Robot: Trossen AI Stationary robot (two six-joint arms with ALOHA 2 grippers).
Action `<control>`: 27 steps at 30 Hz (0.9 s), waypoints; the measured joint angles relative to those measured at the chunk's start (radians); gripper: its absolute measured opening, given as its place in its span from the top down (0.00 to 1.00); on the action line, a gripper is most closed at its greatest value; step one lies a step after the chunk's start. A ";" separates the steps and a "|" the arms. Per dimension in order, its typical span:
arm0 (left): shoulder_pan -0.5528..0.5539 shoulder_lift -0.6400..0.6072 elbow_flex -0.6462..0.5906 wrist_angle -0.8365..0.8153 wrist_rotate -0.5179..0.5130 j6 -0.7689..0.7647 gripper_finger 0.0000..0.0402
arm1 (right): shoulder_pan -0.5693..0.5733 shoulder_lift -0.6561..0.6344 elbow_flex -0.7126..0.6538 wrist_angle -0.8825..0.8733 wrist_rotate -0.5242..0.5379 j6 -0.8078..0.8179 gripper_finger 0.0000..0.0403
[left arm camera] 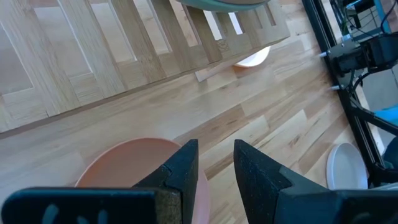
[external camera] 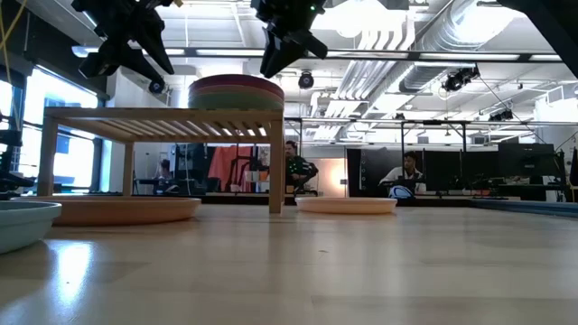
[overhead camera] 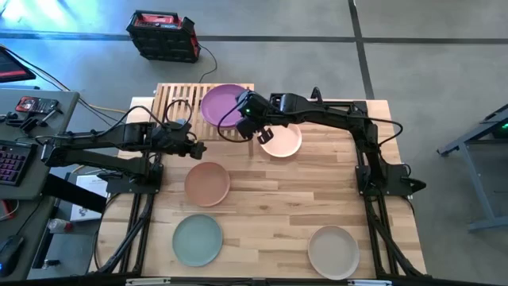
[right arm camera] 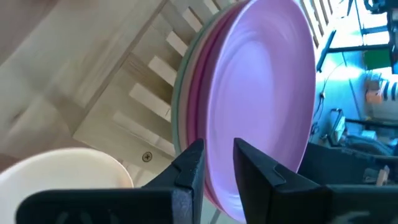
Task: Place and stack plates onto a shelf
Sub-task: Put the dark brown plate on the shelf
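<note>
The table point(overhead camera: 317, 214) was the broadest thing in view, a butcher-block top with both arms reaching in over its far half. At its far edge stood the shelf point(overhead camera: 176, 102), its slats bare on the left and its right end carrying a stack of plates with the purple plate point(overhead camera: 224, 104) uppermost (pink, magenta and a greenish rim showed beneath it in the right wrist view).

Four plates lay singly on the table: the pink-beige plate point(overhead camera: 282, 141) just beside the shelf's right corner, the brown plate point(overhead camera: 207, 183) near the middle, the teal plate point(overhead camera: 197, 239) at the near left, and the beige plate point(overhead camera: 333, 252) at the near right, the brown and teal plates close together.

The right gripper point(overhead camera: 251, 121) hung over the near edge of the stack, its fingers point(right arm camera: 189, 168) a narrow gap apart and holding nothing. The left gripper point(overhead camera: 196, 148) waited above the table between the shelf and the brown plate, fingers point(left arm camera: 183, 168) slightly apart and empty.
</note>
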State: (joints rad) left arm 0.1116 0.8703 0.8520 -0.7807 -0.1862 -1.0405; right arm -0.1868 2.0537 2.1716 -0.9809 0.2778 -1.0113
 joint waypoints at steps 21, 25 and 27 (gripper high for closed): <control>-0.044 0.000 -0.004 -0.135 0.152 0.019 0.78 | 0.014 -0.064 0.153 -0.142 0.034 0.732 0.83; -0.067 0.000 -0.030 -0.189 0.151 -0.017 0.78 | 0.026 -0.088 0.152 -0.195 -0.039 0.894 0.83; -0.079 0.000 -0.051 -0.194 0.151 -0.035 0.78 | 0.036 -0.088 0.151 -0.218 -0.065 0.957 0.83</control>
State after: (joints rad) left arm 0.0325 0.8700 0.8013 -0.9742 -0.0349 -1.0756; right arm -0.1507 1.9659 2.3230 -1.1993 0.2129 -0.0546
